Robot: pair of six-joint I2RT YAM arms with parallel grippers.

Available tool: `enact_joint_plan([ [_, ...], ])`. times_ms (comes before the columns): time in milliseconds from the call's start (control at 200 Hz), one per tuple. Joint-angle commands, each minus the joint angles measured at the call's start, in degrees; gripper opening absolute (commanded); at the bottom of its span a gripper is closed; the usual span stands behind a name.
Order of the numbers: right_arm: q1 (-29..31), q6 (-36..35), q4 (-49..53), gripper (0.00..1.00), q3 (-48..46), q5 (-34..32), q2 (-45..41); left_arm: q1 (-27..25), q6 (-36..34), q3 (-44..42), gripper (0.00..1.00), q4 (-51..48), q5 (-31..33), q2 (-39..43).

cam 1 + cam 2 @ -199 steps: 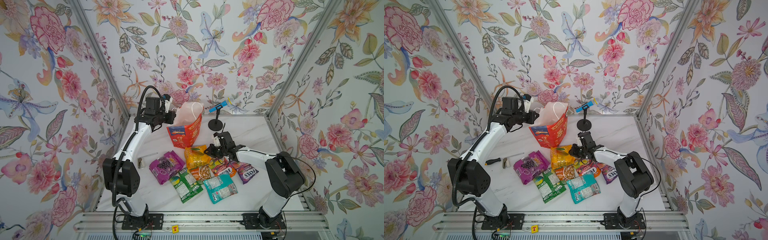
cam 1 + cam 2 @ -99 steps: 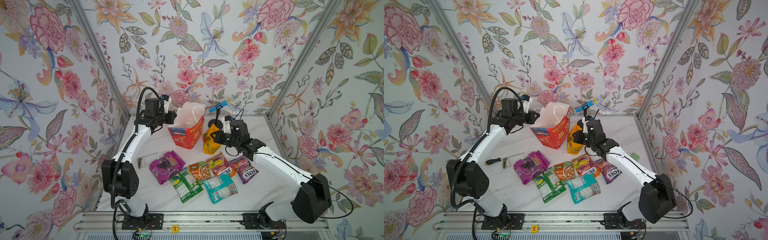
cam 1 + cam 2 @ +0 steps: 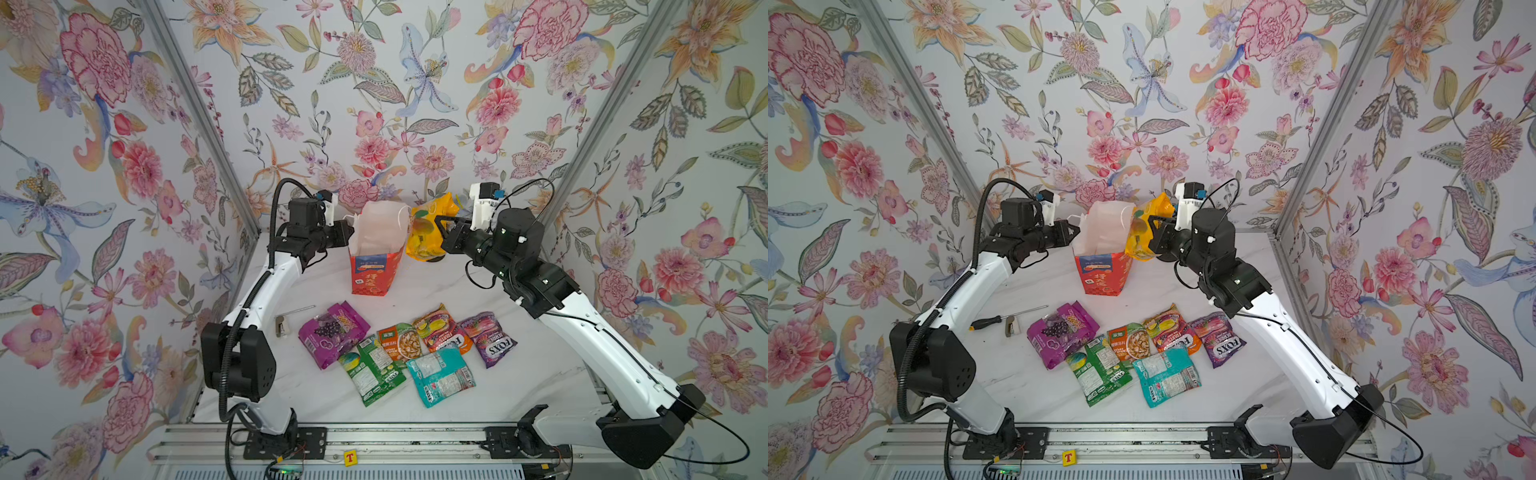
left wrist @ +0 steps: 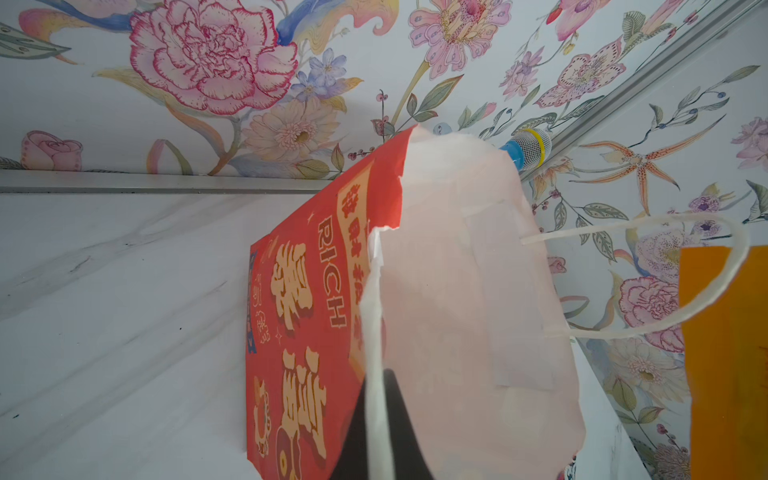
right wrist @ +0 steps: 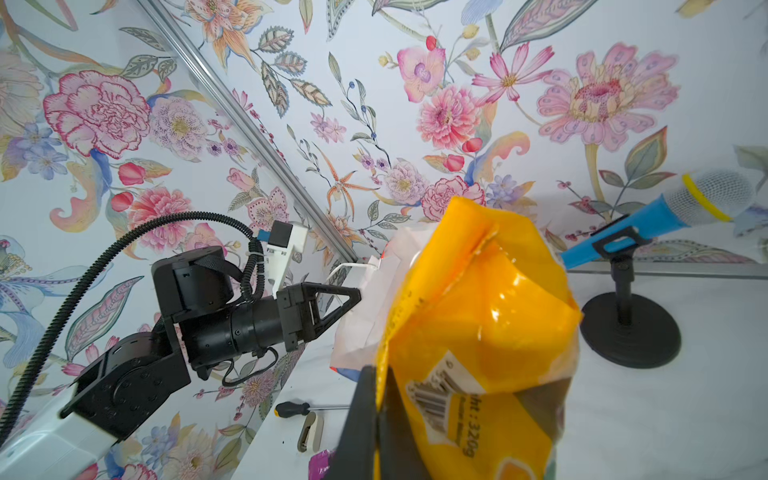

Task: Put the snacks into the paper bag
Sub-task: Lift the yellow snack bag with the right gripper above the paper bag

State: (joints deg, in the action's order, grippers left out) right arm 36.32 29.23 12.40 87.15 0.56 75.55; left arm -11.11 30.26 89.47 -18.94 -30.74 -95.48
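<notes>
The red-orange paper bag (image 3: 376,266) (image 3: 1102,270) stands upright at the back of the table, its white inside showing. My left gripper (image 3: 348,233) (image 4: 380,415) is shut on the bag's left rim. My right gripper (image 3: 441,226) (image 5: 377,415) is shut on the edge of the orange-yellow packet (image 3: 426,235) (image 5: 478,324) and holds it in the air, close beside the bag's right rim. On the table in front lie the purple grape packet (image 3: 332,332), the green (image 3: 372,372), the teal (image 3: 440,376), the nut packet (image 3: 401,340) and two FOXS bags (image 3: 440,330) (image 3: 488,338).
A blue toy microphone (image 5: 665,208) on a black stand (image 5: 629,328) is behind the held packet, near the back wall. A screwdriver (image 3: 1000,319) and a small grey object (image 3: 281,326) lie left of the snacks. Flowered walls close in three sides.
My right gripper has lifted the orange-yellow packet off the pile and carried it up and back to the bag's right rim. The left gripper keeps its hold on the bag.
</notes>
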Motion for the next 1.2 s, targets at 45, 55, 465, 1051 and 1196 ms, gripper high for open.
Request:
enact_joint_plan([
  [45,0.4,-4.8,-3.4,0.00,4.1,-2.0,-0.4,-1.9,3.0,2.3,0.00,-3.1,-0.7,3.3],
  [55,0.4,-5.0,-3.6,0.00,4.4,-2.0,-0.5,-2.1,3.1,2.3,0.00,-3.2,-0.8,3.3],
  [465,3.8,-7.2,-2.2,0.00,16.2,0.8,3.1,-3.1,16.5,-8.0,0.00,5.2,-2.8,10.9],
  [1051,7.5,-12.0,1.0,0.00,9.5,-9.9,-6.8,-3.2,22.6,-20.2,0.00,17.0,0.4,12.7],
  [1196,7.7,-12.1,1.8,0.00,10.8,-9.5,-5.9,-3.1,22.7,-19.6,0.00,17.1,1.1,11.7],
])
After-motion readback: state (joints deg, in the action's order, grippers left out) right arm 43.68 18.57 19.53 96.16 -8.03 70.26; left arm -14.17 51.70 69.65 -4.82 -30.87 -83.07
